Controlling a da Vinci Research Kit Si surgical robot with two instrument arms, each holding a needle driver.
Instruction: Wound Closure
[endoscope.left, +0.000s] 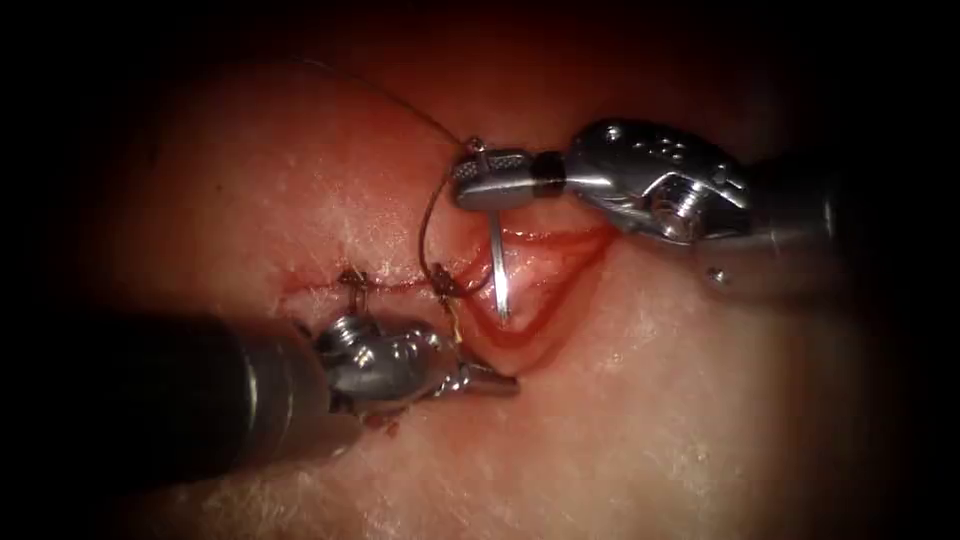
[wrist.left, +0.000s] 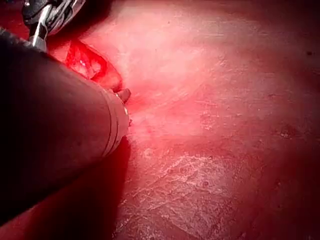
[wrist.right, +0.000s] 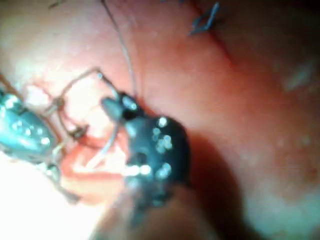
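Your right tool (endoscope.left: 478, 180) pinches the needle (endoscope.left: 499, 268) near its thread end — the tip points into the open cut (endoscope.left: 535, 290), already in the tissue (endoscope.left: 700, 400). Your left tool (endoscope.left: 492, 381), jaws pressed together at the near lip, looks empty. A loose grip may let the needle twist — the thread (endoscope.left: 428, 215) may snag.

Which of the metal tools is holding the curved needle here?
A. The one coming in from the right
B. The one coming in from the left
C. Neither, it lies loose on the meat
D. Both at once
A. The right arm's tool has its jaws shut on the needle near its thread end, with the point down in the open cut of the tissue; the left arm's tool sits closed at the cut's lower edge, away from the needle.
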